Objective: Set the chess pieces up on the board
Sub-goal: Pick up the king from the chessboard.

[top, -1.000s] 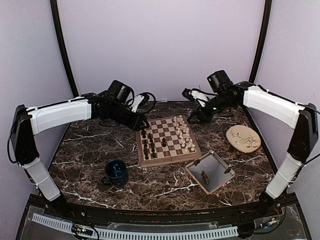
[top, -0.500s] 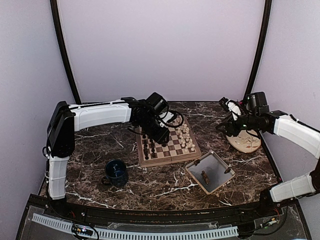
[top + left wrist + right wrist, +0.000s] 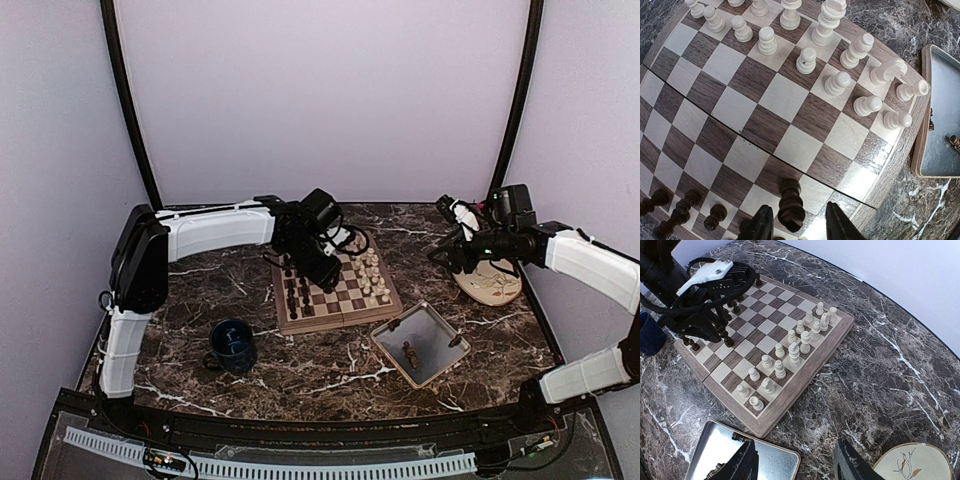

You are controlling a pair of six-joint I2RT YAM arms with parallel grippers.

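Dark piece [image 3: 791, 204] stands between the left pincer's [image 3: 799, 216] parted fingers [image 3: 761, 228]; right pincer [image 3: 795, 455] stays apart.

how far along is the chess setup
Done: the cream pieces stand in two rows along one side of the board, and dark rows line the opposite side. In hand: the left gripper straddles a dark piece near that side, jaws open. Left: stray dark pieces lie in the grey tray; the open right gripper holds nothing.
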